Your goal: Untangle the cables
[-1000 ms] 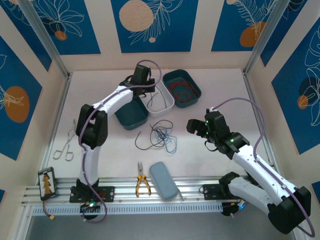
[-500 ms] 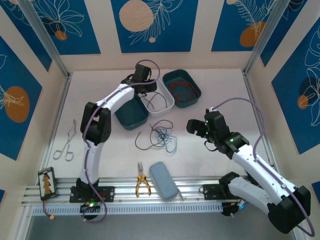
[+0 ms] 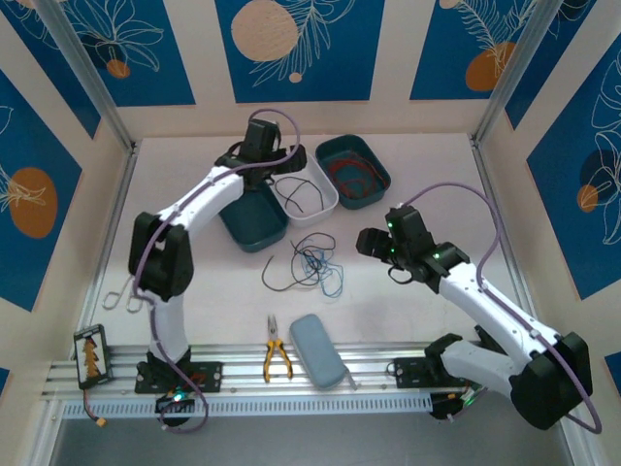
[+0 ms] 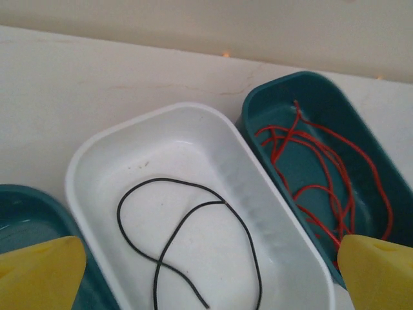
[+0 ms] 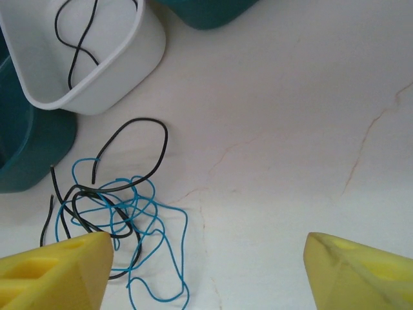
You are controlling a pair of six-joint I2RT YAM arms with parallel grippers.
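Blue and black wires, thin, limp and light, sit knotted in a tangle just on the near side of the white tray. I judge a free black end the best pinch. My left gripper and right gripper are both spread and empty. One black cable lies in that tray, and two teal trays flank it.

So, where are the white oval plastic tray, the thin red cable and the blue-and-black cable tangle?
white oval plastic tray (image 4: 187, 107), left wrist view, far rim.
thin red cable (image 4: 319, 161), left wrist view, its loops' middle.
blue-and-black cable tangle (image 5: 122, 210), right wrist view, knot centre.
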